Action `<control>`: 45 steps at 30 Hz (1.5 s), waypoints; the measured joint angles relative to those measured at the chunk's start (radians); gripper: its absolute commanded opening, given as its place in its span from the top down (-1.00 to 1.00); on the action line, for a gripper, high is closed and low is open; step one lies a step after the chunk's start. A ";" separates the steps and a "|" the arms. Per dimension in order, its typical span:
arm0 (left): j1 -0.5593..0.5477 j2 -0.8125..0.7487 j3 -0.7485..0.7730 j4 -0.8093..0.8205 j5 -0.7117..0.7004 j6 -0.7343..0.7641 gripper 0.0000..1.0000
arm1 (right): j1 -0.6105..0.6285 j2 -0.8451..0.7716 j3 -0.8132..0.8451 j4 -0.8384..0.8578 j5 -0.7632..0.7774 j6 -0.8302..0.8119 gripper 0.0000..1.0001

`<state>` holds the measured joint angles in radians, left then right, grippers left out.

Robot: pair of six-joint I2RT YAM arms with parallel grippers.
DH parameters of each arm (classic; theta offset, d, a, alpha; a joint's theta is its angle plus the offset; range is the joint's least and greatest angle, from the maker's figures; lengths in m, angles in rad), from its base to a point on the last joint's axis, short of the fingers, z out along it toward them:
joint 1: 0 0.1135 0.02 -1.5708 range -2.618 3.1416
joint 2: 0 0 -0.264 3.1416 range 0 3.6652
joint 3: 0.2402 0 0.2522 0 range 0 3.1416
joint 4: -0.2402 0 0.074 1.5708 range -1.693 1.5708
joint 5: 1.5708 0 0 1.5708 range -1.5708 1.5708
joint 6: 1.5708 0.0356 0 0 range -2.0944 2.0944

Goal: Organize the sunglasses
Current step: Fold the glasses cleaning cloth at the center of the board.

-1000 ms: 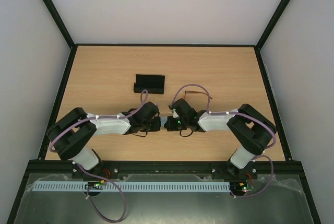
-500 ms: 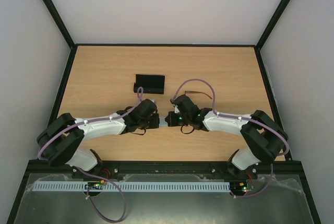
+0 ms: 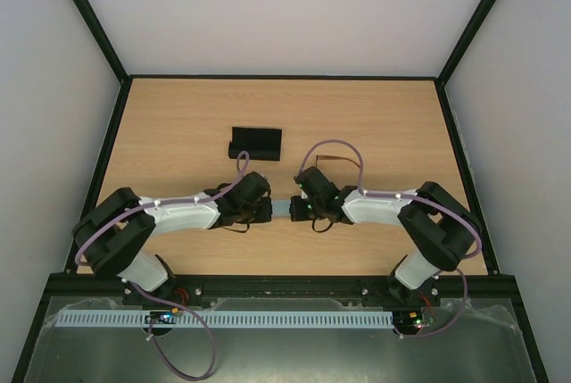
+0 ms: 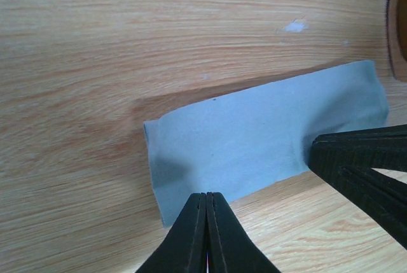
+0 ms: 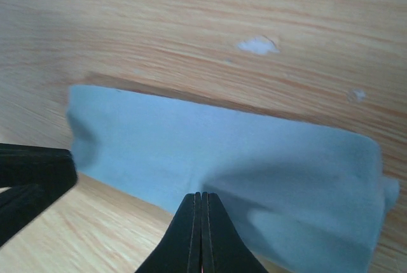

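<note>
A folded light blue cloth (image 3: pixel 281 207) lies between my two grippers at mid-table. My left gripper (image 4: pixel 206 196) is shut, its tips at the cloth's (image 4: pixel 267 133) near edge. My right gripper (image 5: pixel 201 196) is shut too, its tips over the cloth (image 5: pixel 222 146). Each wrist view shows the other gripper's black fingers (image 4: pixel 362 158) (image 5: pixel 32 171) at the cloth's end. The sunglasses (image 3: pixel 332 162), thin and dark brown, lie just behind my right wrist, mostly in view inside the cable's loop. A piece of their frame (image 4: pixel 395 37) shows at the left wrist view's right edge.
A black oblong case (image 3: pixel 256 143) lies on the wooden table (image 3: pixel 178 124) behind my left gripper. Black frame rails run along the table's sides, with white walls beyond. A small white mark (image 5: pixel 257 45) is on the wood near the cloth.
Both arms stretched out and drew back a little while staying shut at the cloth. A strip of blue cloth now shows between the two grippers.
</note>
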<state>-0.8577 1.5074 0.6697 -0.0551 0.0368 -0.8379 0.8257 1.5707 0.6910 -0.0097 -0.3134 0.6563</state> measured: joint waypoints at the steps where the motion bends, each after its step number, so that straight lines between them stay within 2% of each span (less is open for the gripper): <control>1: 0.000 0.007 -0.003 0.005 0.000 0.000 0.94 | 0.000 0.010 -0.005 0.001 0.000 0.000 0.97; 14: 0.002 0.034 -0.021 0.031 0.005 0.000 0.93 | -0.002 0.016 -0.016 0.013 0.008 0.001 0.97; 27: 0.005 -0.103 0.003 -0.049 -0.015 0.001 0.92 | -0.016 -0.084 -0.016 -0.070 0.076 -0.006 0.97; 45: 0.005 0.013 -0.039 0.016 0.008 -0.002 0.93 | -0.039 -0.066 -0.071 -0.051 0.094 -0.006 0.97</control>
<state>-0.8524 1.5208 0.6308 -0.0387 0.0448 -0.8394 0.7864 1.5043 0.6197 -0.0612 -0.2192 0.6502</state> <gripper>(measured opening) 0.039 0.015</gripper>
